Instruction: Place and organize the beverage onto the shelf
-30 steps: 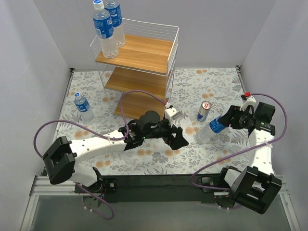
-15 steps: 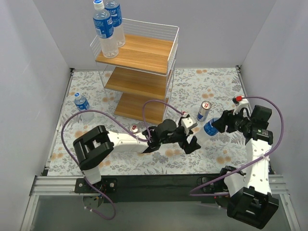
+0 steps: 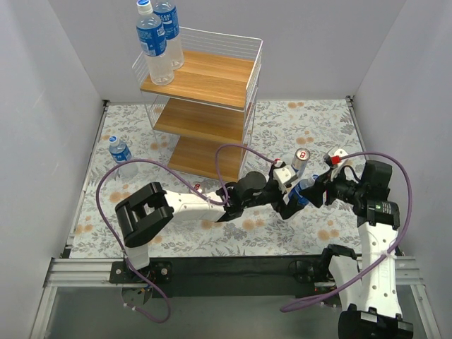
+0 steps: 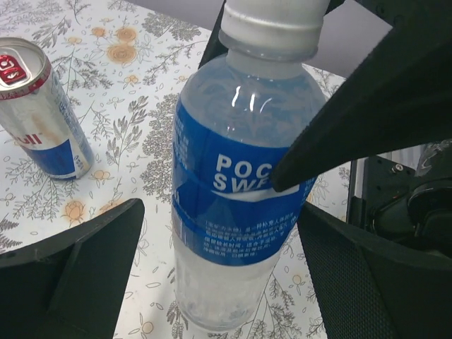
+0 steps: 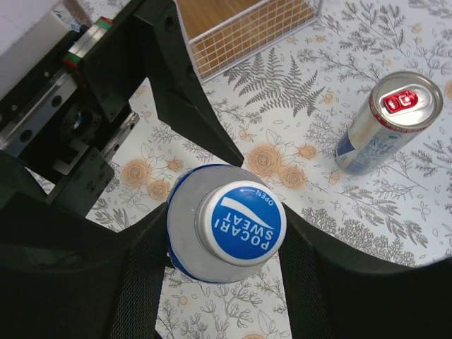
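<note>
Now | left pincer (image 4: 222, 275) spread astride bottle (image 4: 240, 183) | right pincer (image 5: 224, 229) clamping it

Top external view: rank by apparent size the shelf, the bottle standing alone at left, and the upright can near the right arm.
1. Shelf, by far the largest.
2. Lone bottle.
3. Can, somewhat smaller than the bottle.

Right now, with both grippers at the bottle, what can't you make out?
Top view: the left gripper and the right gripper cover most of the held bottle; finger contact is unreadable.
Top view: the left arm hides nearly all of a can.
Left wrist view: the top edge cuts the bottle's cap; a right finger covers part of its label.
</note>
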You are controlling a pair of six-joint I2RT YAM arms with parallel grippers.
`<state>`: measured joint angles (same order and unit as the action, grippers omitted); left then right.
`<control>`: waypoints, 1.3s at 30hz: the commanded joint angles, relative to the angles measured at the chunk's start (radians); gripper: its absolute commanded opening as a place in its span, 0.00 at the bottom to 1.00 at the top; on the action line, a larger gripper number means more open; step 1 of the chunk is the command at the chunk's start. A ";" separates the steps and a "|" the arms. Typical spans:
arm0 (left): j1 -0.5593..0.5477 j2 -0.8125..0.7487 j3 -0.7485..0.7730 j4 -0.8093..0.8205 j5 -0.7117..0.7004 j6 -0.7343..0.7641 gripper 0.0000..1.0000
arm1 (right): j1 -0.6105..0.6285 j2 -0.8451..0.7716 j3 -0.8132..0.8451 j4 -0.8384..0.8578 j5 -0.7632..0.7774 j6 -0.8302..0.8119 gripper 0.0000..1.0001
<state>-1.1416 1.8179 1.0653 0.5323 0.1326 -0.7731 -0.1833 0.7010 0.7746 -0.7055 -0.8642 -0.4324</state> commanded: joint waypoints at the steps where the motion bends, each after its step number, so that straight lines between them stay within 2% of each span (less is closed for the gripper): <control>1: -0.012 -0.012 0.036 0.017 0.008 0.024 0.87 | 0.018 -0.035 0.095 0.026 -0.139 -0.069 0.01; 9: -0.029 -0.023 0.042 -0.015 0.022 0.041 0.85 | 0.045 -0.038 0.143 -0.045 -0.199 -0.163 0.01; 13: -0.032 -0.026 0.061 -0.023 0.015 0.047 0.81 | 0.056 -0.044 0.144 -0.087 -0.210 -0.198 0.01; 16: -0.032 -0.029 0.073 -0.037 0.018 0.054 0.65 | 0.061 -0.046 0.141 -0.095 -0.213 -0.209 0.01; 17: -0.032 -0.035 0.074 -0.040 0.018 0.054 0.56 | 0.061 -0.046 0.141 -0.097 -0.210 -0.209 0.01; 18: -0.032 -0.040 0.073 -0.041 0.015 0.054 0.41 | 0.061 -0.043 0.143 -0.095 -0.208 -0.210 0.01; 20: -0.032 -0.058 0.062 -0.043 0.015 0.054 0.24 | 0.062 -0.043 0.149 -0.097 -0.213 -0.209 0.01; 21: -0.032 -0.066 0.058 -0.045 0.015 0.052 0.03 | 0.062 -0.041 0.150 -0.097 -0.214 -0.204 0.01; 23: -0.032 -0.083 0.036 -0.046 0.007 0.048 0.00 | 0.062 -0.040 0.157 -0.097 -0.222 -0.201 0.12; 26: -0.033 -0.130 0.004 -0.040 -0.011 0.034 0.00 | 0.062 -0.043 0.173 -0.097 -0.239 -0.193 0.38; 27: -0.032 -0.158 -0.019 -0.041 -0.017 0.031 0.00 | 0.062 -0.046 0.183 -0.097 -0.246 -0.192 0.53; 29: -0.035 -0.190 -0.039 -0.051 -0.033 0.020 0.00 | 0.062 -0.049 0.198 -0.097 -0.272 -0.183 0.66; 30: -0.033 -0.209 -0.063 -0.055 -0.036 0.015 0.00 | 0.062 -0.051 0.212 -0.095 -0.280 -0.174 0.77; 33: -0.035 -0.282 -0.093 -0.080 -0.048 0.003 0.00 | 0.062 -0.048 0.236 -0.095 -0.302 -0.144 0.87; 39: -0.049 -0.423 -0.123 -0.190 -0.047 0.008 0.00 | 0.062 -0.038 0.314 -0.083 -0.286 -0.106 0.90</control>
<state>-1.1820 1.5471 0.9211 0.2859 0.0937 -0.7620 -0.1223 0.6559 1.0363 -0.8246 -1.1275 -0.5747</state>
